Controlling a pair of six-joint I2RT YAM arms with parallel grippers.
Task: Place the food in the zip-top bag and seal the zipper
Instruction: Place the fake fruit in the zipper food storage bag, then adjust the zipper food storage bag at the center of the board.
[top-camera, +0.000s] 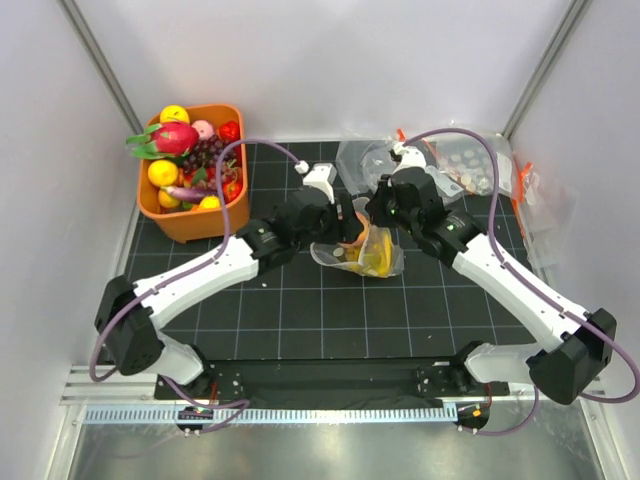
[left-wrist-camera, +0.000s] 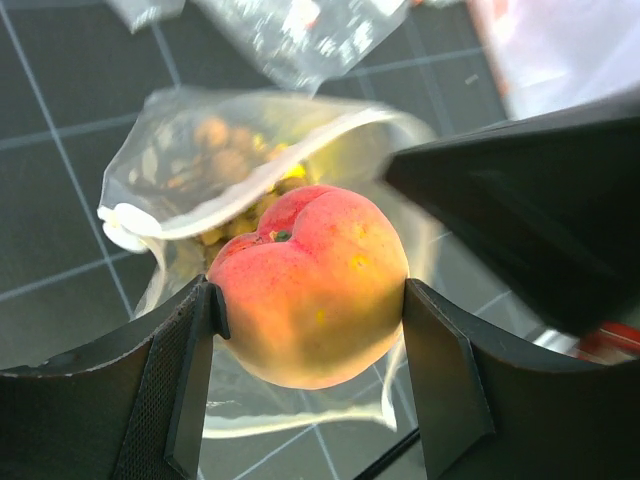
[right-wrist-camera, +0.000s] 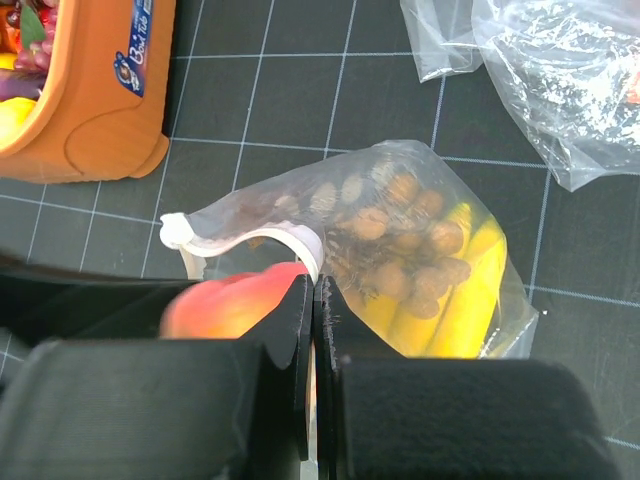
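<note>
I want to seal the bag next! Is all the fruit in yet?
Almost. Done: the banana and brown balls sit inside the bag. In hand: the left gripper holds the peach by the open mouth, and the right gripper pinches the bag's edge. Left: drop the peach in, then press the zipper shut.
</note>
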